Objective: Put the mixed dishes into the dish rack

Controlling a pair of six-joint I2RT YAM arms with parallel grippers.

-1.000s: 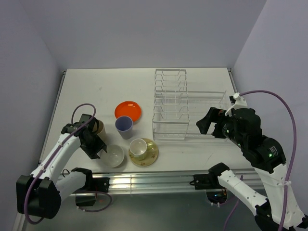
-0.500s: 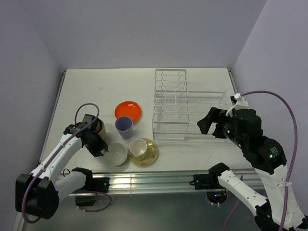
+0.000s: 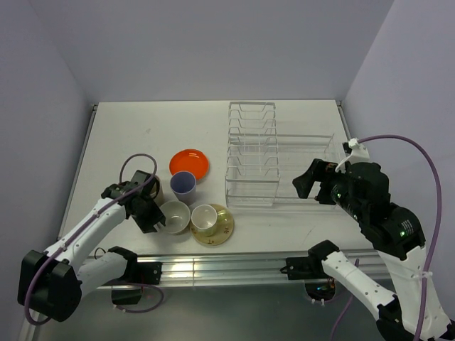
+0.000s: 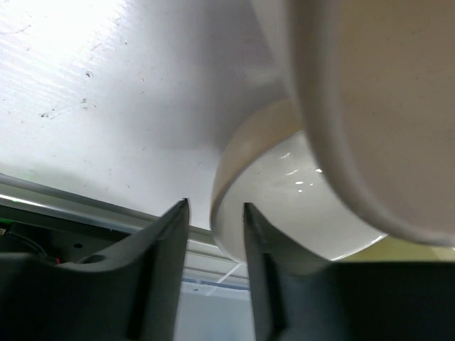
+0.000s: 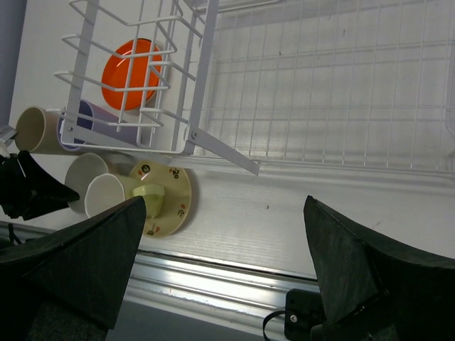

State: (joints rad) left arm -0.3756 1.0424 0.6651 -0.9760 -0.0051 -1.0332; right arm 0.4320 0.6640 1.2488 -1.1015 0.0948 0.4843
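Observation:
My left gripper (image 3: 153, 215) is closed to a narrow gap over the left rim of the off-white bowl (image 3: 175, 217). In the left wrist view the bowl's wall (image 4: 284, 206) sits between my dark fingers (image 4: 167, 270). The bowl touches the pale yellow-green cup (image 3: 204, 219), which stands on the cream-yellow saucer (image 3: 222, 229). The lavender cup (image 3: 183, 187) and the orange plate (image 3: 189, 163) lie behind them. The tan cup (image 5: 43, 131) stands upright, mostly hidden behind my left wrist from above. My right gripper (image 3: 309, 186) is open and empty, in front of the clear wire dish rack (image 3: 252, 153).
The rack's low basket section (image 5: 334, 92) is right of the plate slots. The table's front edge and metal rail (image 3: 234, 263) run just before the saucer. A blurred cream surface (image 4: 384, 106) fills the upper right of the left wrist view.
My left gripper has moved right and slightly back, and the bowl has gone with it, up against the yellow-green cup. The right arm has barely moved.

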